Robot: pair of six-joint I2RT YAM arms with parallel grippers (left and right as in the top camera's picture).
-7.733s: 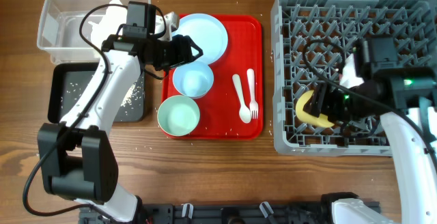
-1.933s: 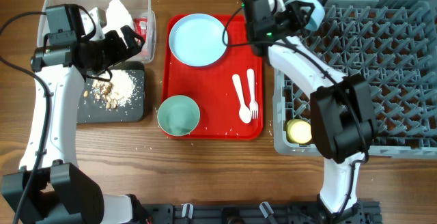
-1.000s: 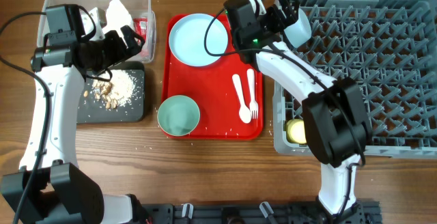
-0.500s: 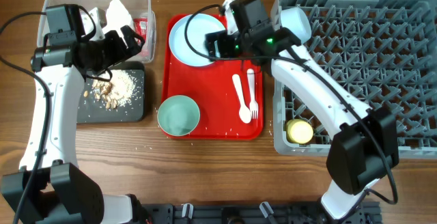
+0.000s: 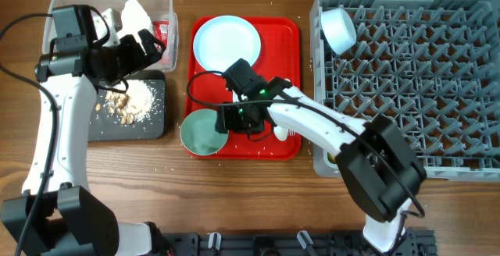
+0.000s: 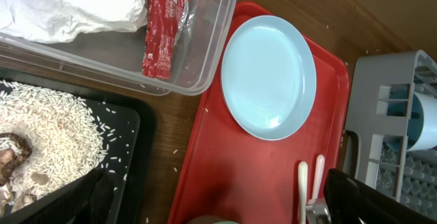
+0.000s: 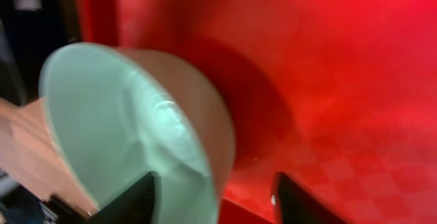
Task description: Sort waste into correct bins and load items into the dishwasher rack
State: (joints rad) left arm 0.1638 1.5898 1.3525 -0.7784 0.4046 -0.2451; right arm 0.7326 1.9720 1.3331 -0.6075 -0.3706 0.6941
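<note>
Overhead first: we record the left tool (image 5: pixel 144 45) above the line where the clear tub (image 5: pixel 170 14) meets the black tray (image 5: pixel 152 131), both on the wooden worktop (image 5: pixel 250 201). A crumpled napkin (image 5: pixel 134 10) and a red wrapper (image 5: pixel 162 31) lie in the tub. Beige food scraps (image 5: pixel 125 100) lie in the black tray. The red tray (image 5: pixel 281 49) carries the pale blue plate (image 5: pixel 226 44) at its far end and the teal bowl (image 5: pixel 203 133) at its near left corner. The right tool (image 5: pixel 228 121) sits at that bowl's right rim, and its arm covers most of the spoon and fork (image 5: pixel 281 133). 1 white bowl (image 5: pixel 338 28) rests tilted among the pegs in the far left corner of the rack (image 5: pixel 414 76).

Left wrist view: the left tool (image 6: pixel 218 183) has its 2 fingers (image 6: pixel 372 200) wide apart with nothing between them. Below it we see the napkin (image 6: pixel 61 5) and wrapper (image 6: pixel 164 26) in the tub, the scraps (image 6: pixel 48 142) in the black tray, and the plate (image 6: pixel 270 77) beside the spoon and fork (image 6: pixel 311 179) on the red tray.

Right wrist view, blurred: the right tool (image 7: pixel 215 197) has its 2 fingers (image 7: pixel 126 200) apart, straddling the wall of the teal bowl (image 7: pixel 136 128), 1 inside the rim and 1 outside over the red tray (image 7: pixel 328 80). We cannot tell whether either finger touches it.
</note>
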